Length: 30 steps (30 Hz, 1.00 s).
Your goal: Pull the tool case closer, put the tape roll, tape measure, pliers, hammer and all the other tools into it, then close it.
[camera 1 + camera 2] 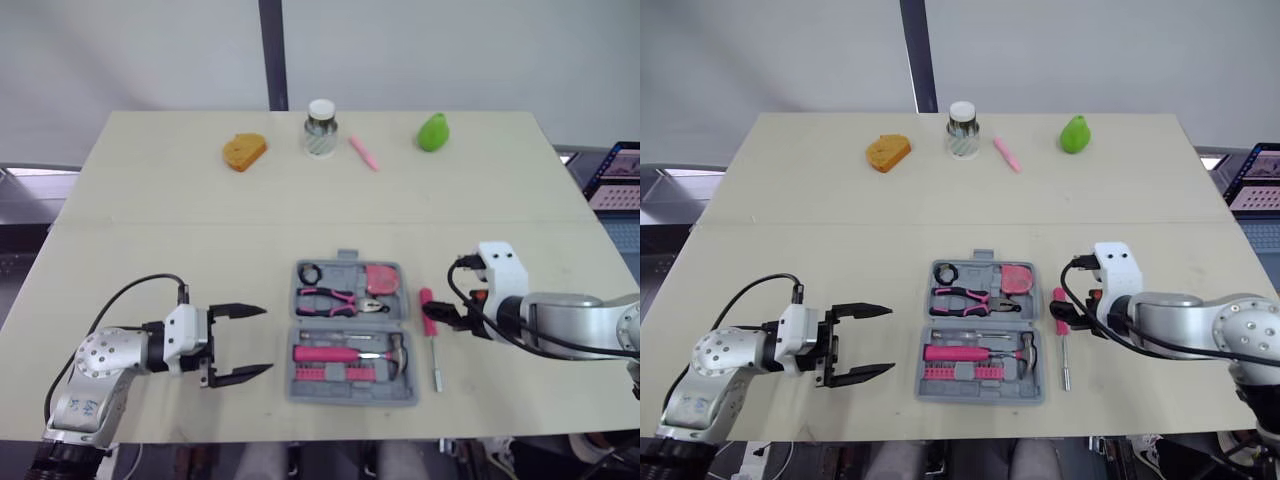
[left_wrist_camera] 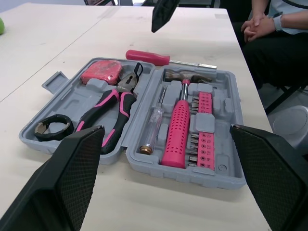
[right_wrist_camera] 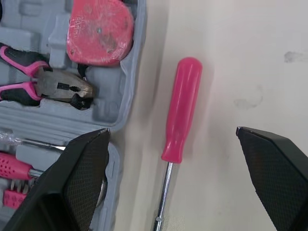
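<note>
Screwdriver first. Found it flat on the tabletop, just right of the open tool case, pink handle at the far end and bare steel shaft running toward the near edge. Took it for the one tool outside the case. Judged it light and rigid, with a smooth round plastic handle likely to roll or slip under a shallow pinch. Reckoned the thick middle of the handle the best hold, not the thin shaft. Saw the right hand poised over that handle, fingers spread wide to either side, gripping nothing. Saw the left hand raised and left of the case, also wide and empty.

Noted the case near the middle of the near edge: stiff grey moulded plastic, both halves lying flat. Counted the tape roll, pliers and tape measure in the far half, the hammer in the near half.

Found the tabletop pale, matte and smooth, offering little grip. Spotted a jar and a pink pen along the far side, well apart from the work. Made out a plain grey wall behind, and a seated person off the tabletop's edge, hands clasped.
</note>
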Available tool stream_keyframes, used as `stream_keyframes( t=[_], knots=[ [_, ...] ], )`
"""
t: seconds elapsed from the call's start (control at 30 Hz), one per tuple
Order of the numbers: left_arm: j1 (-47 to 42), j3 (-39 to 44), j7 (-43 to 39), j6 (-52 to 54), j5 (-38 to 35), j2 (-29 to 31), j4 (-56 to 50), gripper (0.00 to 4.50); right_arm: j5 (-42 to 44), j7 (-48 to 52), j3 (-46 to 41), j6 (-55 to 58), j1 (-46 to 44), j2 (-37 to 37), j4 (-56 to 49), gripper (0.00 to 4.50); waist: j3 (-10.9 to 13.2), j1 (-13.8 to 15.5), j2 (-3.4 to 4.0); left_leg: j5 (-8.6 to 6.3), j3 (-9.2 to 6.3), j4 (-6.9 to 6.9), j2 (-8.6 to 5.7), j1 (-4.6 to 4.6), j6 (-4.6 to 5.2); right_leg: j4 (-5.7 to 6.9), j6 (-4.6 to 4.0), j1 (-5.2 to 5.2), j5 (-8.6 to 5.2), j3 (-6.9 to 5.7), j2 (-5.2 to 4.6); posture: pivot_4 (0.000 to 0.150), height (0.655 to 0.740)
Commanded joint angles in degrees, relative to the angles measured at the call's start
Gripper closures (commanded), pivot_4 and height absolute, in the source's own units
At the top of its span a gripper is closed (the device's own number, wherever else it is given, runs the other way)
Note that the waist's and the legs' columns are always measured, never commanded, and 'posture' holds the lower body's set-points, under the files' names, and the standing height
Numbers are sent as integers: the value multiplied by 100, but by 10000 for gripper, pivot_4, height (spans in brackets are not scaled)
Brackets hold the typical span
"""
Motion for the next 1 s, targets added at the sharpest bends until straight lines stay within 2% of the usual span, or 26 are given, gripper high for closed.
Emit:
stream_keyframes(
  t=[0.03, 0.37, 0.5, 0.77, 0.87, 1.0],
  knots=[
    [116, 109, 55, -14, -35, 33, -180, 0, -10, 4, 27, -105, -77, -119, -54, 695, 0, -4, 0, 0, 1, 0, 0, 0, 0, 0, 0, 0, 0, 0, 0, 1500, 6950],
    [212, 74, 122, -13, -25, 38, -281, 0, -711, 303, -198, -370, 266, -57, -510, 695, 0, -6, 0, 0, 3, 0, 2, 0, 1, 0, 0, -1, 0, 2, 0, 1500, 6950],
    [186, 49, 124, -22, -17, 21, -278, 0, -1222, 228, -332, -653, 794, 110, -1025, 695, 0, 8, 0, 0, 2, -3, 3, 0, 0, -1, 0, -1, 0, 1, 2, 1500, 6950],
    [175, 39, 115, -11, -21, 18, -280, 0, -1249, -55, -357, -884, 1225, 328, -1271, 695, 0, -2, 0, 1, 4, -2, 3, 1, 1, 0, 2, -2, 1, 5, 2, 1500, 6950],
    [163, 20, 116, -12, -7, 13, -270, 0, -1924, -269, -74, -1087, 1433, 885, -1279, 695, -3, -2, -5, 1, 1, -3, 4, 1, 1, 0, 2, -1, 1, 2, 5, 1500, 6950],
    [152, 17, 118, -4, -7, 16, -275, 0, -2418, -392, 70, -1026, 1554, 1339, -1309, 695, -3, -2, -3, 2, 6, -4, 2, 0, 0, -1, 2, -4, 1, 6, 5, 1500, 6950]
  ],
)
